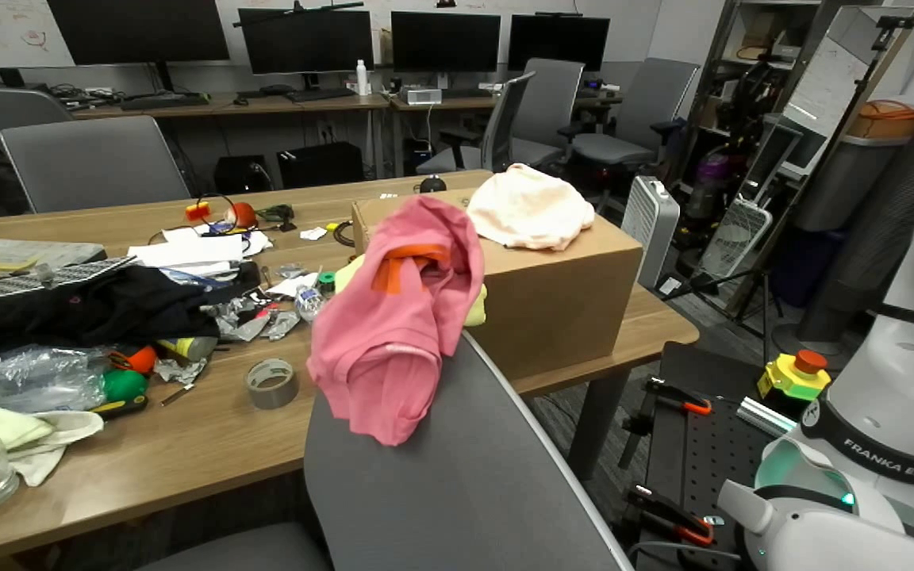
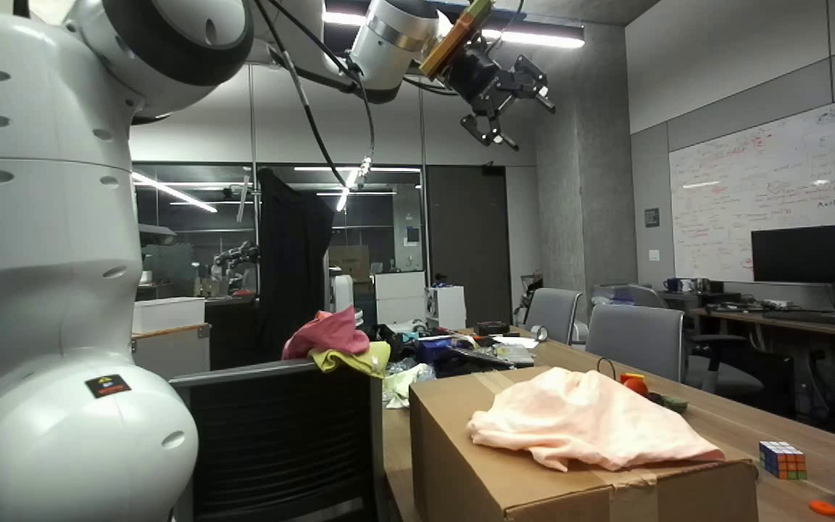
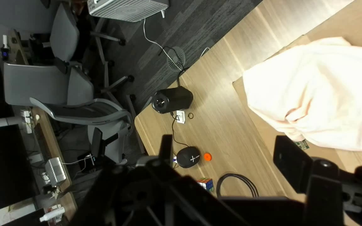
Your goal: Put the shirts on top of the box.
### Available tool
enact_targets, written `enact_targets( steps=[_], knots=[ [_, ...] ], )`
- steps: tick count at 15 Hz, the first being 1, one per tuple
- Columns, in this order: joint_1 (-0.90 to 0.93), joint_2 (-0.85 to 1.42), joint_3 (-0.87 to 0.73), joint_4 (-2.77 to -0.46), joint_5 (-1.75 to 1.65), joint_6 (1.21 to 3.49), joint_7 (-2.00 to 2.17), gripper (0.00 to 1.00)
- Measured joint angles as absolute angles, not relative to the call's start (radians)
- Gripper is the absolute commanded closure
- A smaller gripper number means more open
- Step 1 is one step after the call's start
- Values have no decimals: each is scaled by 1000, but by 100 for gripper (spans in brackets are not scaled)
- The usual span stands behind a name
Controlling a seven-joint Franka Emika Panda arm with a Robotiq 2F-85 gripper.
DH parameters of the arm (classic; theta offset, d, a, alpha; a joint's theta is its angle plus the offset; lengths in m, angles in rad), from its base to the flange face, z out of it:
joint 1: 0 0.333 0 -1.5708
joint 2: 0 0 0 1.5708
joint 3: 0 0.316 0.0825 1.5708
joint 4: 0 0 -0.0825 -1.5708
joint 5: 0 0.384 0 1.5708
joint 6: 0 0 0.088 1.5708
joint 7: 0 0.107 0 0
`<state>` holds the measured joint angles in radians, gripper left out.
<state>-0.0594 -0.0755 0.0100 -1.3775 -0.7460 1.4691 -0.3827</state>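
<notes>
Exterior view, white arm (image 2: 48, 239) outstretched, higher than the box (image 2: 454, 406), jaws slanting downward, spread wide

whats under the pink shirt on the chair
A yellow cloth pokes out from under the pink shirt, over the chair back. The rest of the cloth, and anything else beneath, is covered.

In an exterior view a pink cloth shirt (image 1: 397, 321) hides much of a yellow cloth (image 1: 477, 308). In an exterior view the brown cardboard box (image 2: 519, 482) runs off the bottom — the red writing (image 2: 722, 199) on the whiteboard (image 2: 787, 203) is too small to read. The wrist view's right edge cuts the pale peach cloth shirt (image 3: 341, 94) — its bottom edge, the black two-fingered gripper (image 3: 225, 154).
</notes>
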Motion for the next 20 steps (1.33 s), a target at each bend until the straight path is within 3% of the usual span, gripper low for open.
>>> enact_targets(
  steps=[13, 20],
  knots=[
    [229, -349, 202, -1968, -719, 1576, -449, 0],
    [286, -310, 294, -2055, -702, 1787, -63, 0]
  ],
)
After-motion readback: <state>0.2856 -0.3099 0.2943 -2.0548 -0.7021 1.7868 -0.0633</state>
